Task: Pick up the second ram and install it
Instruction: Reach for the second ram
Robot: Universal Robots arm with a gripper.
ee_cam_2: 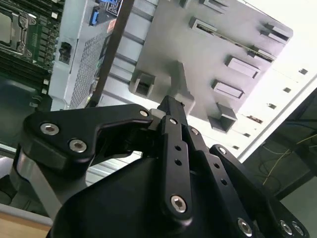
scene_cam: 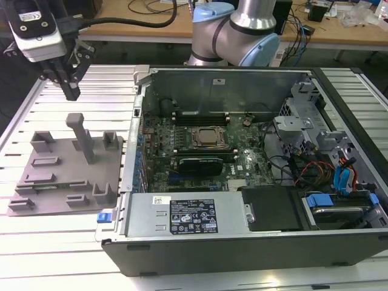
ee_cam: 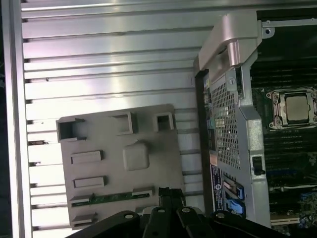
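Slatted aluminium table [scene_cam: 60,254] carries everything I'm working with. Closest to my wrist cameras is the end effector [scene_cam: 71,91]. Its fingers [ee_cam_2: 173,148] look pressed together with nothing between them, and in the exterior view it hangs high over the far edge of the grey fixture tray [scene_cam: 57,173], touching nothing.

Below it, in the first wrist view, the second ram [ee_cam: 116,198] lies flat in a cradle on that tray, a thin green stick not yet picked up. It sits on the other side of the tray's upright post [ee_cam: 136,154] from the three box holders. Its long axis runs crosswise to the side wall of the open computer case [ee_cam: 230,129] beside the tray. So I judge the ram to be down and slightly off from the fingertips. Farther on, inside the case, sits the CPU socket [scene_cam: 209,137].
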